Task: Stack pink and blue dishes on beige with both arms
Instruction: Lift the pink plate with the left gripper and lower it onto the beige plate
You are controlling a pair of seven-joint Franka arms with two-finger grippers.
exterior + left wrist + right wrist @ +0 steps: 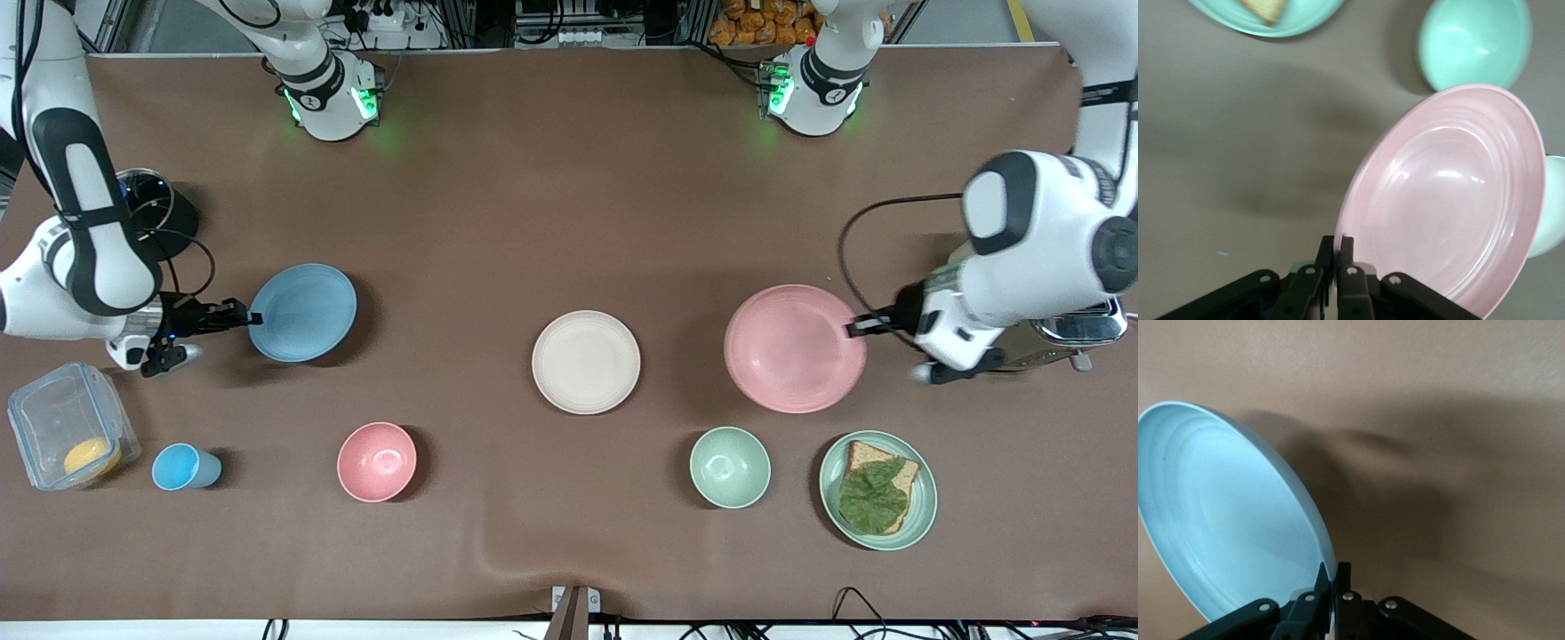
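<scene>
The pale pink plate (794,348) hangs above the table toward the left arm's end, casting a shadow. My left gripper (852,328) is shut on its rim. In the left wrist view the pink plate (1451,200) tilts up from my left gripper (1339,248). The light blue plate (303,312) is lifted at the right arm's end, with my right gripper (251,316) shut on its edge. The right wrist view shows the blue plate (1231,520) pinched by my right gripper (1333,575). The cream-beige plate (586,362) lies flat on the table midway between the two.
Nearer the front camera stand a blue cup (182,468), a deep pink bowl (377,461), a pale green bowl (730,467) and a green plate with toast and leaves (877,490). A clear lidded box (69,436) sits at the right arm's end, a metal appliance (1080,331) at the left arm's.
</scene>
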